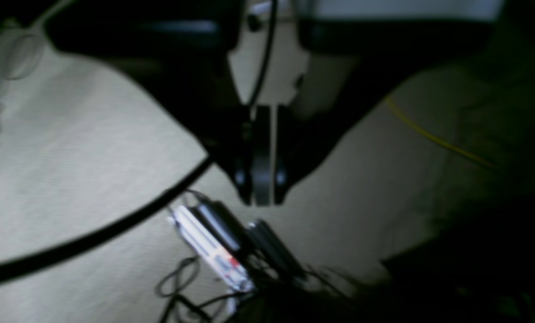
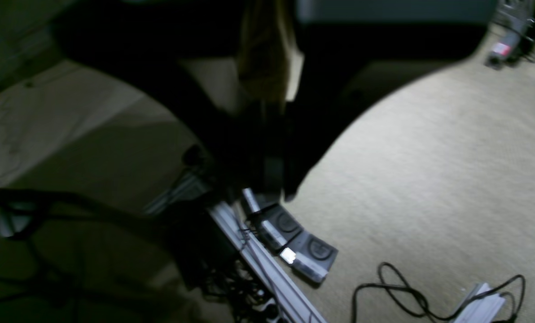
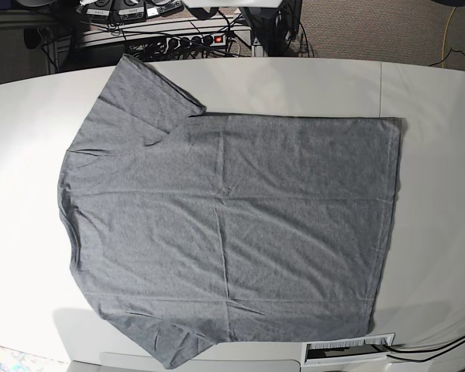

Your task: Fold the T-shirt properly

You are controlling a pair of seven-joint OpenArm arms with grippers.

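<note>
A: While the T-shirt (image 3: 225, 225) lies spread flat on the white table (image 3: 23, 155), collar end toward base-view left and hem toward the right, where are the arms?

B: Neither appears in the base view. The left gripper (image 1: 263, 197) and right gripper (image 2: 272, 190) each show jaws together, holding nothing, above carpet (image 2: 429, 157) and cables (image 2: 406, 291).

The T-shirt (image 3: 229, 232) lies flat across most of the white table (image 3: 438, 155), with bare strips of tabletop open along its left, right and far sides. Nothing stands on the cloth. A white device with a cable (image 3: 349, 350) sits at the near edge, just beside the hem corner.
</note>
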